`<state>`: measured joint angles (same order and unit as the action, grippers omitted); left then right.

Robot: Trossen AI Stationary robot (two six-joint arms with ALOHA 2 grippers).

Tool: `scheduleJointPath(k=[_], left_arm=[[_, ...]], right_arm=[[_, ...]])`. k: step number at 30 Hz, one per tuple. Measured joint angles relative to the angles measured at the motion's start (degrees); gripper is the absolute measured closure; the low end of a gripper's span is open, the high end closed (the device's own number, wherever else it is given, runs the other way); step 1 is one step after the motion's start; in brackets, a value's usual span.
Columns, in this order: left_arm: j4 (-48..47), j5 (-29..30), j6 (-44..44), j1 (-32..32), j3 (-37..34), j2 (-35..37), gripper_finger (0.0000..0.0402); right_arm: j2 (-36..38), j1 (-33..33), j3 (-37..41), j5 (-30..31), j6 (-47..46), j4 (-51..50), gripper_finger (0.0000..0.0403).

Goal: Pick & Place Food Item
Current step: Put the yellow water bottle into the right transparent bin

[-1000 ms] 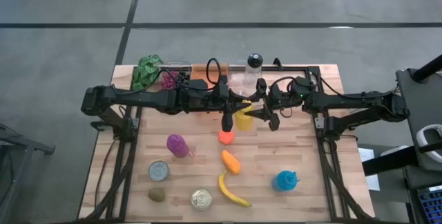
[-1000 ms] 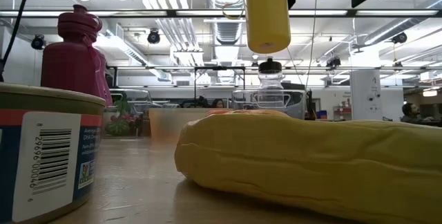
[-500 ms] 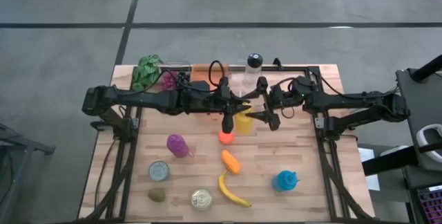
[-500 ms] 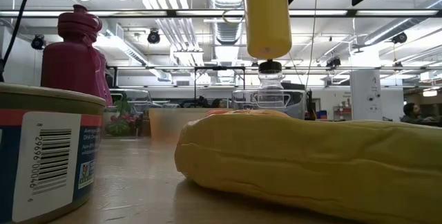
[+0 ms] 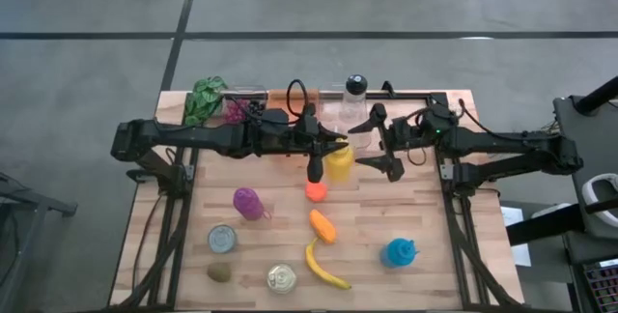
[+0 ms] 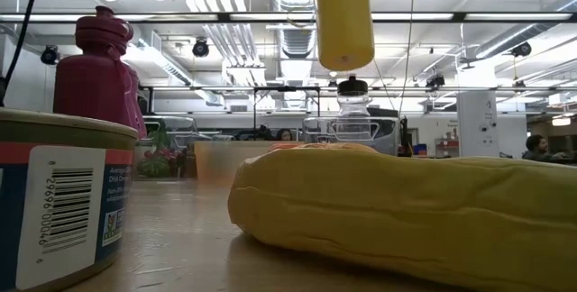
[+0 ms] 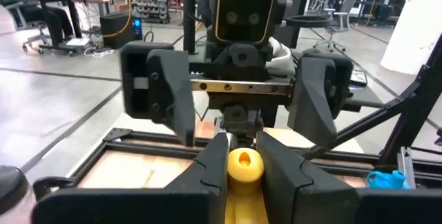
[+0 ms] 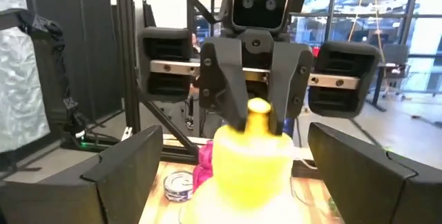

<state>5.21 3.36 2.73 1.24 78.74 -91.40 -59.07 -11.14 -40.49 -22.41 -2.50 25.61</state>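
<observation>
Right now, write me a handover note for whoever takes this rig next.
Left gripper: shut on the yellow plastic squeeze bottle, gripping its narrow top end; the bottle hangs clear above the wooden table, over its middle.
Right gripper: open, fingers either side of the bottle but not touching it, facing the left gripper.
Done: bottle lifted, left arm alone holds it.
Left: set the bottle down; no target spot is evident.
Also on the table: orange ball, orange carrot, yellow banana, purple bottle, blue bottle, two tin cans.
</observation>
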Motion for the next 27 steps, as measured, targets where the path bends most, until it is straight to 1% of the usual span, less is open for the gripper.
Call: scheduleJointPath(k=[3,6,11,20,25,27], left_arm=[[-1.31,0.07,-0.66,0.79,0.05,1.16,0.0347],[-2.25,1.42,-0.81,2.04,0.07,1.47,0.0347],[-2.56,1.55,-0.79,5.70,0.07,1.34,0.0347],[-2.45,3.56,-0.95,14.14,0.00,1.20,0.0347],[0.27,3.92,-0.89,17.92,-0.13,-0.71,0.0347],[1.47,3.91,-0.84,19.05,-0.15,-2.03,0.0347]], right_arm=[[2.31,0.00,0.04,0.28,1.43,-0.96,0.0044],[4.29,-0.02,0.07,0.95,1.56,-1.30,0.0044],[6.19,-0.17,0.09,1.57,1.27,-1.47,0.0044],[6.58,-0.13,0.09,1.57,1.27,-1.42,0.0044],[6.59,-0.17,0.09,1.69,1.20,-1.32,0.0044],[6.67,-0.13,0.09,2.73,1.18,-1.22,0.0044]])
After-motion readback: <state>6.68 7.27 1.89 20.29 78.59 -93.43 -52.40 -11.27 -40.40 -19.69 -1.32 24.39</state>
